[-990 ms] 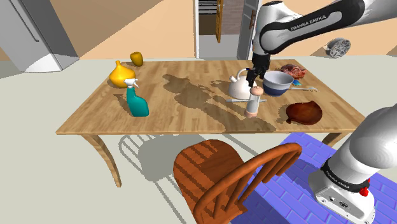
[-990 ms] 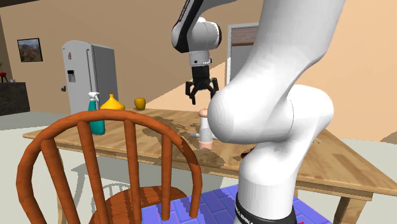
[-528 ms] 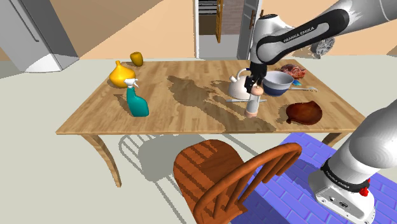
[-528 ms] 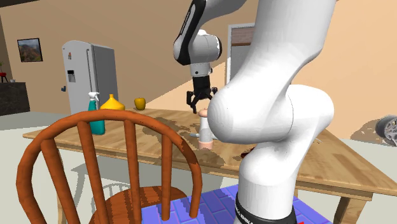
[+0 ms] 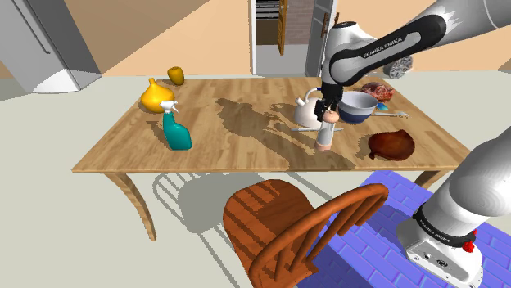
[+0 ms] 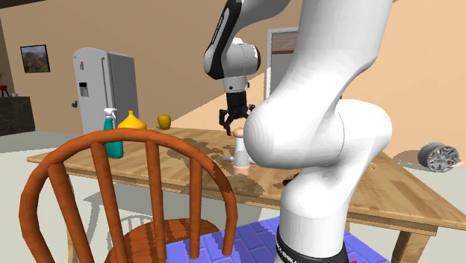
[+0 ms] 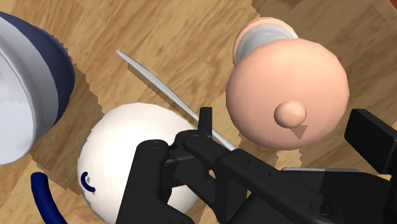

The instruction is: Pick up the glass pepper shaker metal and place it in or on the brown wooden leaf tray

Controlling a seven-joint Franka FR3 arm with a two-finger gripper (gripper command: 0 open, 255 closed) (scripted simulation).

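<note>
One long reach carries me out from my stand (image 5: 439,244) at the shoulder view's near right. It passes over the blue mat (image 5: 373,245) beside the wooden chair (image 5: 287,219) at the table's near edge, rises high, and comes down over the right half of the table (image 5: 246,146). My forearm slopes down toward the shoulder view's left, and my wrist points the gripper (image 5: 328,105) straight down at the boards.

My fingers (image 7: 374,135) stand apart with nothing clasped between them. The pepper shaker (image 5: 326,134) stands upright directly under my hand. In the wrist view its pinkish domed cap (image 7: 286,95) with a small knob sits between my two fingertips. One side shows a gap, and I cannot tell whether the other finger touches the cap's rim. In the second exterior view the gripper (image 6: 233,118) hangs right at the shaker's (image 6: 240,153) top.

The brown leaf tray (image 5: 391,146) lies flat to the shoulder view's right of the shaker, near the table's near edge, with a strip of bare wood between the two. Just beyond the shaker lies a slim grey utensil (image 5: 305,128). Beyond that the white kettle (image 5: 308,113) stands close beside my fingers. A blue and white bowl (image 5: 357,106) sits right of the kettle, on the far side of the tray. The table's middle is open wood. Well to the left stand a teal spray bottle (image 5: 175,133) and, farther back, a yellow jug (image 5: 156,98).
</note>
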